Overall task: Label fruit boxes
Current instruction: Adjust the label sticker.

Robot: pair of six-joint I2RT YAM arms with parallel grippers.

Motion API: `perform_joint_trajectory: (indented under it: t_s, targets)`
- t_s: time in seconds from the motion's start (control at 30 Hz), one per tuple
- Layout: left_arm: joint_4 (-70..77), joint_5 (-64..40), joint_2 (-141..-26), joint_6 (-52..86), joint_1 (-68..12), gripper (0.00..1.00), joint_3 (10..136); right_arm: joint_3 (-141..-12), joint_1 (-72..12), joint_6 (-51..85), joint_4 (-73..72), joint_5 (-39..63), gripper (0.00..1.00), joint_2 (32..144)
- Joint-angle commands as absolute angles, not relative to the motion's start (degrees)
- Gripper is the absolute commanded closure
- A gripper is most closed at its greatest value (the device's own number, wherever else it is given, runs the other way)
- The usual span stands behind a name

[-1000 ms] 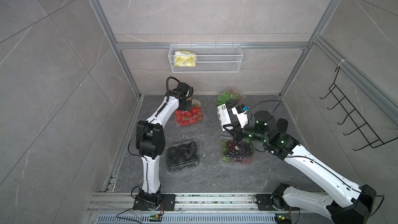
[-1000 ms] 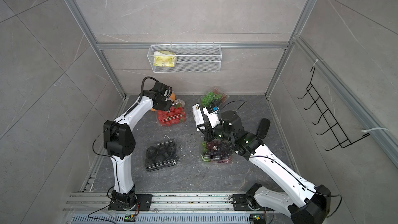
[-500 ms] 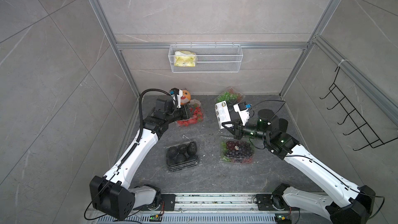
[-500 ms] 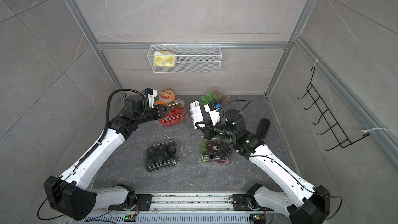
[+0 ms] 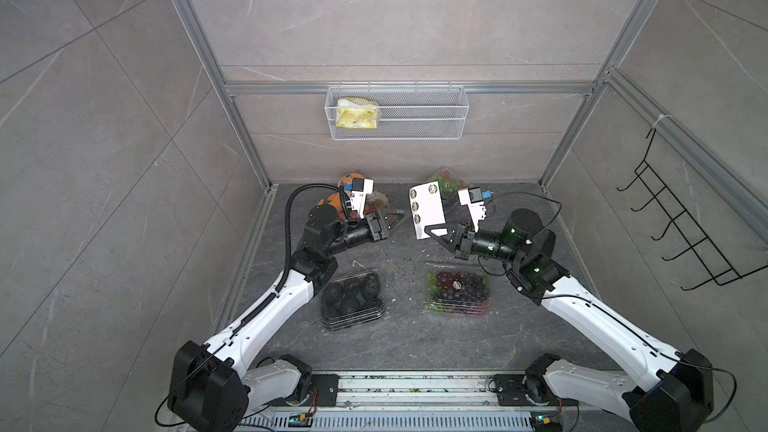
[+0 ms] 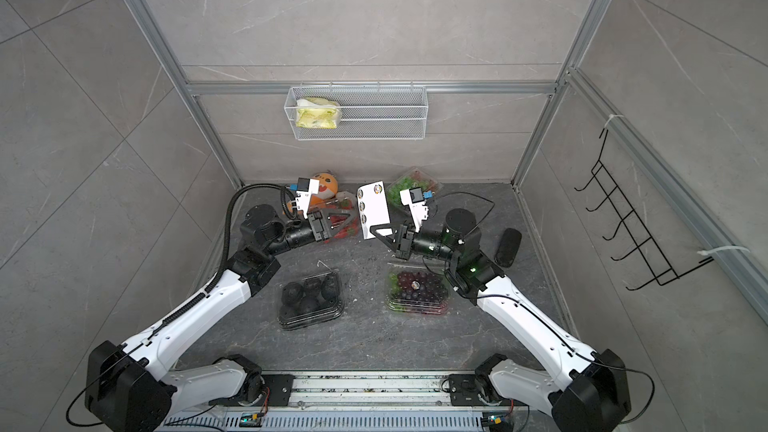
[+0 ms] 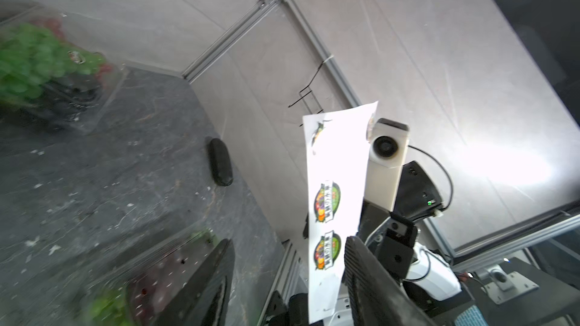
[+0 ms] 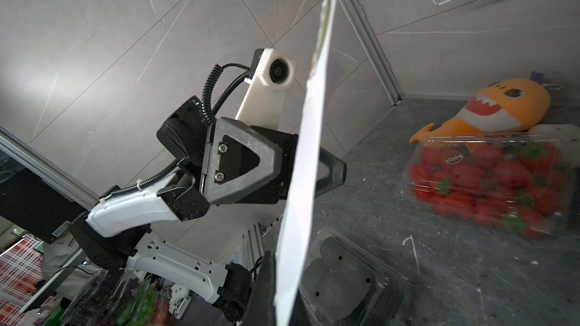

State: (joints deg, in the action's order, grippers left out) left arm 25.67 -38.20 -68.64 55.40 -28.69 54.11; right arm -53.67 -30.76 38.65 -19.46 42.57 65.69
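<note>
Biggest first: floor slab (image 5: 399, 342) is bare across the lower middle of both top views, with an open lane up the centre between the two near boxes.

The avocado box (image 5: 351, 297) sits left of centre and the purple grape box (image 5: 457, 290) right of centre, well apart, both flat on the floor. The strawberry box (image 6: 345, 228) is upper left of centre, partly under the left wrist, with the plush toy (image 6: 326, 184) just behind it at the back wall. The green grape box (image 6: 411, 184) is at the back wall, upper centre.

The sticker sheet (image 5: 427, 207) stands upright over the centre lane, its lower edge pinched in the right gripper (image 5: 432, 231). The left gripper (image 5: 395, 220) faces the sheet, near but not touching, jaws spread and nothing between them.

A lid sticker (image 5: 457, 284) sits on the purple grape box.
</note>
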Motion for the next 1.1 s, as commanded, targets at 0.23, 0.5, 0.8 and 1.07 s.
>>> perform_joint_trajectory:
  t_s: [0.23, 0.5, 0.8, 1.07]
  targets:
    - [42.97, -42.96, -70.49, 63.54, -30.17, 0.5, 54.07, -52.94, -30.59, 43.33, -27.45, 44.79, 1.0, 66.24]
    - [42.49, -44.33, -72.06, 62.9, -31.43, 0.51, 55.1, -53.0, -30.53, 43.55, -28.14, 44.56, 1.0, 66.71]
    - [42.89, -44.38, -71.48, 62.93, -31.45, 0.77, 55.46, -52.94, -30.54, 43.6, -28.25, 44.78, 1.0, 66.95]
    - [43.76, -44.91, -71.52, 63.18, -31.39, 1.0, 55.57, -53.3, -30.43, 43.68, -27.69, 44.76, 0.79, 67.13]
